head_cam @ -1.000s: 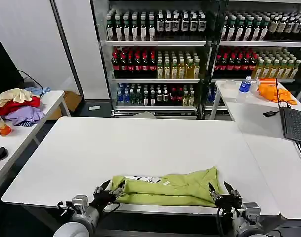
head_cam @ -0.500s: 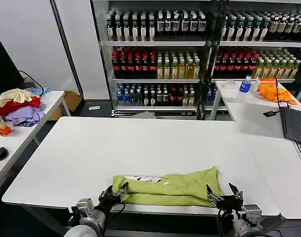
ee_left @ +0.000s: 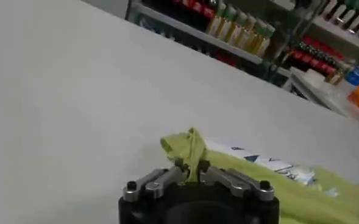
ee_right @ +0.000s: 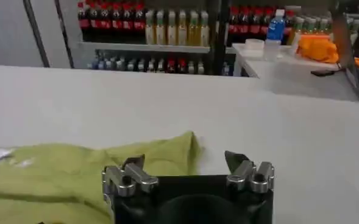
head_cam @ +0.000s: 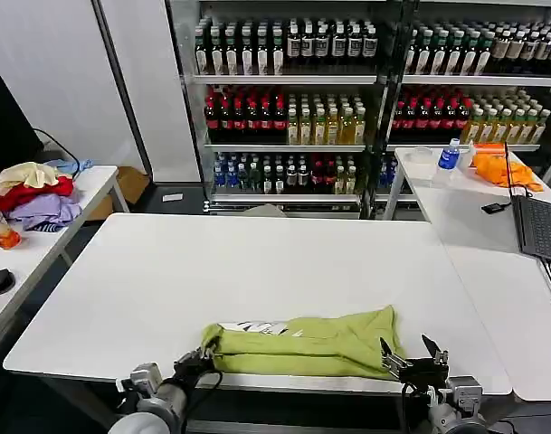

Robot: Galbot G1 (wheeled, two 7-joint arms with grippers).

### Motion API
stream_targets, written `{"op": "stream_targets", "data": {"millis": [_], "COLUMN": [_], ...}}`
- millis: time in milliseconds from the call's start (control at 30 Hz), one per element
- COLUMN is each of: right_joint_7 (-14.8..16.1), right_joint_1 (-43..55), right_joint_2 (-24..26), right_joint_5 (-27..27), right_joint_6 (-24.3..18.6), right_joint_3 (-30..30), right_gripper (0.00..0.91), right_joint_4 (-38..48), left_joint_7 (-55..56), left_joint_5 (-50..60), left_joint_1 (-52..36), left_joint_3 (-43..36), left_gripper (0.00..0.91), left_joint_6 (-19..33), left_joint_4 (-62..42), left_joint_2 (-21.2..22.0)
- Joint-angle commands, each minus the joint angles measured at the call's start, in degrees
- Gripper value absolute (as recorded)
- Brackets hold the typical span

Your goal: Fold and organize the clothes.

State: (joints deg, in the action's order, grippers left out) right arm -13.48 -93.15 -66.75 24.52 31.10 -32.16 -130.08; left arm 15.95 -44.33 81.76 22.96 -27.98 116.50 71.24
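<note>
T-shirt (head_cam: 302, 344) bunched along near edge of white table (head_cam: 257, 262). Left gripper (ee_left: 191, 170) pinching shirt's left corner. Right gripper (head_cam: 409, 360) spread wide, just beside right end, holding nothing. Judgement: drag shirt leftward with left alone, leave right open and still, keep cloth taut.

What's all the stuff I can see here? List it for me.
T-shirt: one, lime green, folded at the near edge of the white table.
Clothes pile: one, cream, red and lavender, on the side table at left.
Orange cloth: one, on the right-hand table.
Laptop: one, dark, on the right-hand table.
Bottles: many, mixed colours, on the shelves behind.
Left gripper: shut on the shirt's corner.
Right gripper: open, beside the shirt's right end.
</note>
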Motion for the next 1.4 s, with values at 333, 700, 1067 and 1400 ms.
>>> {"op": "stream_targets", "data": {"millis": [333,700,1067,1400], "right_joint_7": [0.1,0.1,0.1,0.3], "right_joint_1": [0.1,1.9,3.2,3.1], "right_joint_2": [0.5,0.7,0.7,-0.6], "right_joint_5": [0.1,0.8,0.5,-0.9], "right_joint_6": [0.0,-0.1,-0.1,-1.0], "right_joint_3": [-0.5,-0.1,1.2,2.4], "right_gripper": [0.907,0.907,0.907,0.907], "right_joint_4": [-0.4,1.2,3.6,5.3], "left_joint_7": [0.3,0.8,-0.6,-0.7], "left_joint_5": [-10.4,-27.4,-33.7,-25.6], "left_joint_1": [-5.4,-6.6,-7.6,-11.9], "left_joint_3": [13.9,22.2,4.9,-8.2], "left_gripper": [0.020,0.020,0.020,0.020], "left_joint_6": [-0.9,-1.7,-1.5,-0.9], "left_joint_4": [-3.6,1.8,9.1,3.1], "left_joint_2": [-8.7,-16.8,-5.4,4.1]}}
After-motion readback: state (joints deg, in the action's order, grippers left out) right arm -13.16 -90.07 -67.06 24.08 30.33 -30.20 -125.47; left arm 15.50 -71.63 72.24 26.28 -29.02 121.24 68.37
